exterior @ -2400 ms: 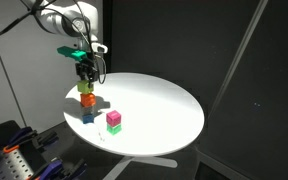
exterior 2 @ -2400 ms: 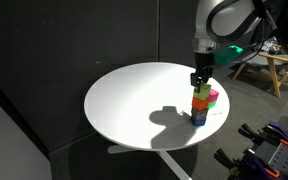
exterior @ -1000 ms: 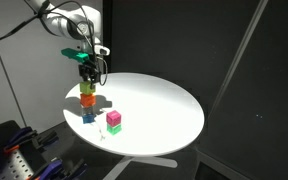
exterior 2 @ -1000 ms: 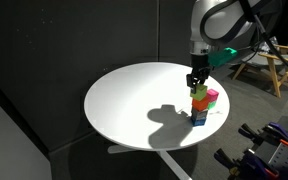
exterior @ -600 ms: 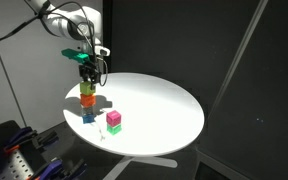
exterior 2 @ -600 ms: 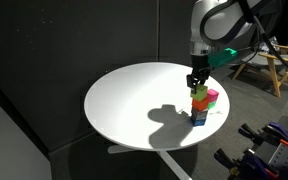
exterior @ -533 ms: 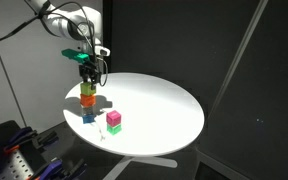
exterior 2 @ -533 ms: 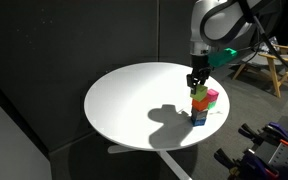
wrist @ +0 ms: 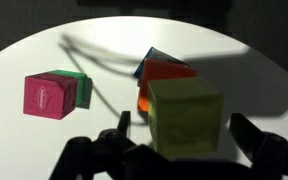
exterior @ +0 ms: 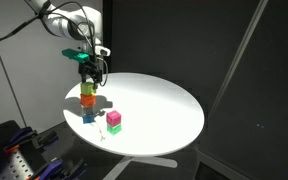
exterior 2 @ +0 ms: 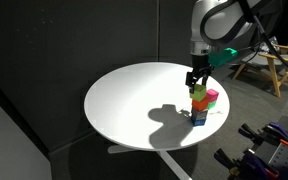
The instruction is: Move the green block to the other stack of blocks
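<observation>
Pale lime on top, orange and grey in the middle, blue at the bottom: the green block (exterior: 87, 89) sits as the cap of a four-high stack near the edge of the round white table (exterior: 164, 105). Under it are the orange block, a grey block and the blue block (exterior 2: 199, 117). In the wrist view the green block (wrist: 184, 115) fills the centre, with the orange one (wrist: 164, 75) turned a little under it and a corner of the blue one (wrist: 149, 58) peeking out beyond.

The fingers (wrist: 252, 135) stand spread wider than the cube, with a gap of table showing on each side, and they grip nothing. The green block lies straight below them, centred in the opening. As a cube it has no long axis, and its side faces run roughly square to the finger line. In both exterior views the fingers (exterior: 91, 70) hang just over the stack's top; whether the tips reach below the cube's upper edge I cannot tell.

The pink block (wrist: 49, 95) and the bright green block (wrist: 77, 88) sit as a pair just beside the stack, apart from it. No container is in view; every block rests on the table or on another block.

By my reading the placement is done. What remains is a straight rise, since any sideways drift could clip the cube and topple the slightly twisted stack.
</observation>
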Controlling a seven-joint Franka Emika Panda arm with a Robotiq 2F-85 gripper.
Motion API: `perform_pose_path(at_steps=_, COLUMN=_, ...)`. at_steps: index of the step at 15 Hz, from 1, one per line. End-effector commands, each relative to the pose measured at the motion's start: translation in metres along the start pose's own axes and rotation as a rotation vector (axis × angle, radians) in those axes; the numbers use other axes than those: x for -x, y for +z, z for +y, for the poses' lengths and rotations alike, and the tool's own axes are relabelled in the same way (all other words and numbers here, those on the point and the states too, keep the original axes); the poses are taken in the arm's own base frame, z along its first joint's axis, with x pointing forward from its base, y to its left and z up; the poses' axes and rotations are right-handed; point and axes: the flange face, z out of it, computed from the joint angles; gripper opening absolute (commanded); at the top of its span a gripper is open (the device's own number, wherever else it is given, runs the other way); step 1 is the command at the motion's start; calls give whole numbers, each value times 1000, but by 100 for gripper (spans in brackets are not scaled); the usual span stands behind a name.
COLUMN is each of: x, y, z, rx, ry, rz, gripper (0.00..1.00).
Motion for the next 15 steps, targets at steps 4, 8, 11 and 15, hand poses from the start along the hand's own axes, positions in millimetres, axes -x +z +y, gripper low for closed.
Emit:
perform_pose_path(at_steps=4, x=13, y=-24, z=7, rx=2, ry=14, rz=18, gripper=100)
perform_pose_path(at_steps=8, x=22, y=-37, z=12, rx=-3, ry=16, rz=31, gripper=100)
perform_pose_path(at_steps=11, x=32, y=-51, z=17, rx=-5, ry=15, rz=34, gripper=100)
perform_pose_path(at_steps=15, x=48, y=-70, z=23, rx=-6, ry=20, rz=8, gripper=100)
